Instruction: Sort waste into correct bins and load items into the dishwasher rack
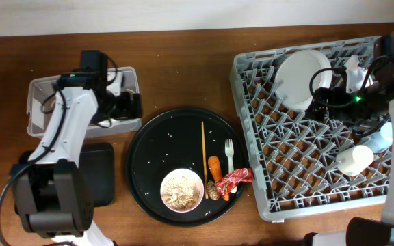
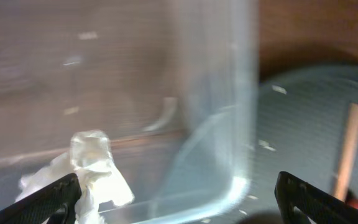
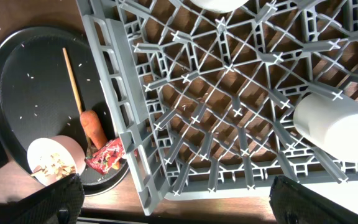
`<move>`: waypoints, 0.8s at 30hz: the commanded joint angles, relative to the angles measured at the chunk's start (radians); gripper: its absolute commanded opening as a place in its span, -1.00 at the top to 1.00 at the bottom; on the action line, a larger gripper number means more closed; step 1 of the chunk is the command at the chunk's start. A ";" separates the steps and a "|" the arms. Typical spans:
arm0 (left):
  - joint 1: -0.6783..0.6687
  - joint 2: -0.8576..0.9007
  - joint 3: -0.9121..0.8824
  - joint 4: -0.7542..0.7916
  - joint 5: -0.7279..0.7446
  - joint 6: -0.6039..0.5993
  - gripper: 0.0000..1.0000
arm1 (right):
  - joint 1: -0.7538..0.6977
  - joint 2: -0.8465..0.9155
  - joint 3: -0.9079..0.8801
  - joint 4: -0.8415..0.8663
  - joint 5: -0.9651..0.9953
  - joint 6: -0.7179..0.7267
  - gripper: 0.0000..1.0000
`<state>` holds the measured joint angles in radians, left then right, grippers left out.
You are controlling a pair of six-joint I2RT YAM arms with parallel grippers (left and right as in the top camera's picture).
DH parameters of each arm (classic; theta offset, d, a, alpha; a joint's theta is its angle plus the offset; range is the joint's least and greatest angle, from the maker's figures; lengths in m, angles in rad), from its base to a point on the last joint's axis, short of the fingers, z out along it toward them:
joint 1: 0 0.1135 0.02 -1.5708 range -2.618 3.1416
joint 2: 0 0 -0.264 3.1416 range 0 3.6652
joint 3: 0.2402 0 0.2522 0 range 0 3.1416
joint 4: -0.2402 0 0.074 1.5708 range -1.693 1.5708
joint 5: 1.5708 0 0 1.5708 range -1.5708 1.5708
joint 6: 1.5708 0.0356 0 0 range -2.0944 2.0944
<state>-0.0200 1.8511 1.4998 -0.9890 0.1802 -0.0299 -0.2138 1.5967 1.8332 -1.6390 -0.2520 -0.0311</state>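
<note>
My left gripper (image 1: 125, 106) is open over the right end of the clear tub (image 1: 40, 92). In the left wrist view (image 2: 179, 208) the white tissue wad (image 2: 92, 168) lies in the tub (image 2: 229, 124) beside the left finger. The round black tray (image 1: 149, 157) holds the white bowl (image 1: 182, 190) with rice scraps, chopstick (image 1: 202, 150), fork (image 1: 229, 154), carrot (image 1: 215, 167), red wrapper (image 1: 234, 179) and brown lump (image 1: 213, 190). My right gripper (image 1: 322, 101) is open and empty over the grey rack (image 1: 299, 171), which holds the plate (image 1: 299, 78), cream cup (image 1: 354, 160) and light blue cup (image 1: 382, 137).
The flat black tray (image 1: 98, 174) lies at the front left beside the round tray. Rice grains are scattered over the round tray and the wooden table. In the right wrist view (image 3: 179, 205) the rack's near wall (image 3: 123, 112) stands between the cream cup (image 3: 337, 127) and the wrapper (image 3: 107, 155).
</note>
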 commanded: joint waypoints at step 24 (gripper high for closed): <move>0.077 -0.322 0.100 -0.179 1.197 0.160 -0.99 | 0.275 0.021 0.005 0.003 -0.523 -0.541 -0.97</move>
<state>0.0772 1.5352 1.5917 -1.1645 1.1404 0.1085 -0.0399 1.5967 1.8332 -1.6592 -0.6849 -0.4633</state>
